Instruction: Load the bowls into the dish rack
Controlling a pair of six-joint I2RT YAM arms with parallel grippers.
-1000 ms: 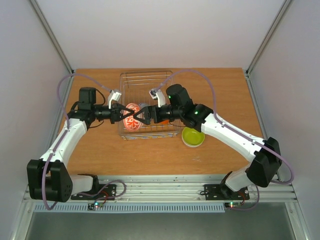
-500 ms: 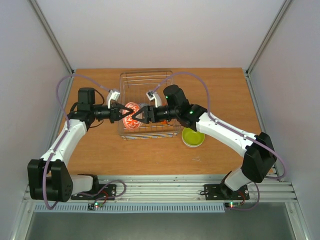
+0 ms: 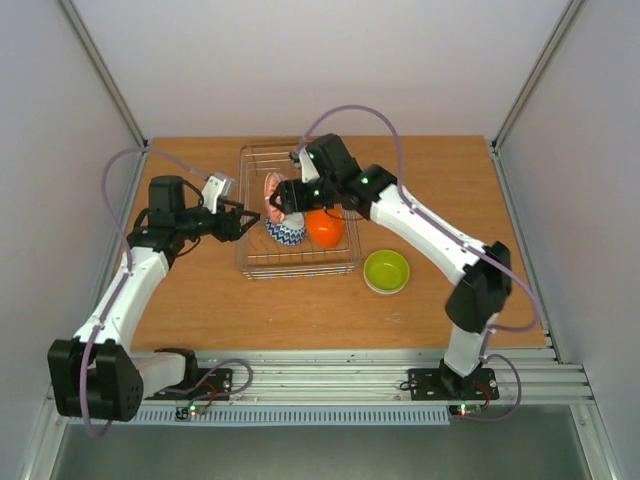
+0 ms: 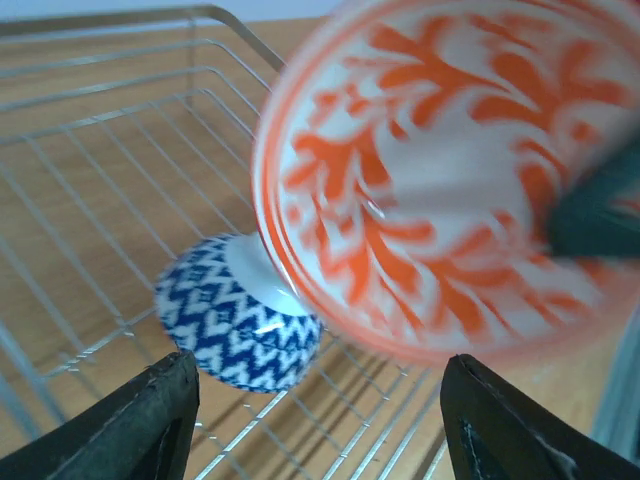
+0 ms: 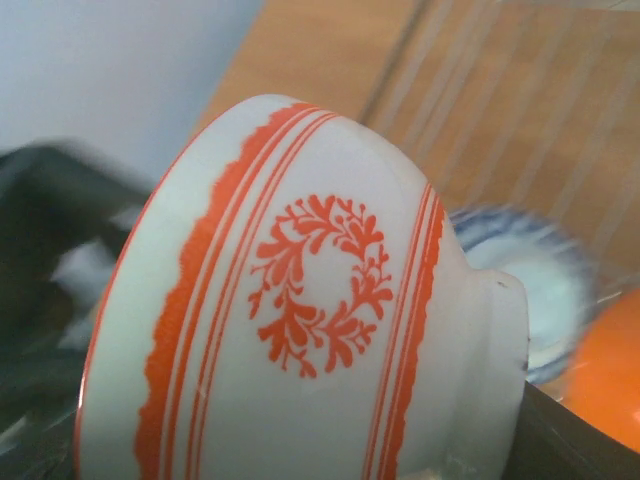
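Note:
The red-and-white bowl (image 3: 271, 194) stands on edge over the back left of the dish rack (image 3: 345, 262), and my right gripper (image 3: 285, 196) is shut on it. This bowl (image 5: 300, 300) fills the right wrist view. My left gripper (image 3: 241, 222) is open at the rack's left side, with nothing between its fingers (image 4: 150, 420). In the left wrist view the red-and-white bowl (image 4: 440, 180) faces me, with the blue-and-white bowl (image 4: 240, 320) below it. The blue-and-white bowl (image 3: 287, 233) and the orange bowl (image 3: 325, 228) lie in the rack. The lime green bowl (image 3: 386, 271) sits on the table.
The rack's wire walls (image 4: 120, 110) rise around the bowls. The wooden table (image 3: 200, 300) is walled by white panels on the left, right and back. Both arms reach across the rack's left and back parts.
My left gripper opened, let go of the red-and-white bowl and drew back to the left. My right gripper closed on the bowl and carried it toward the rack's back.

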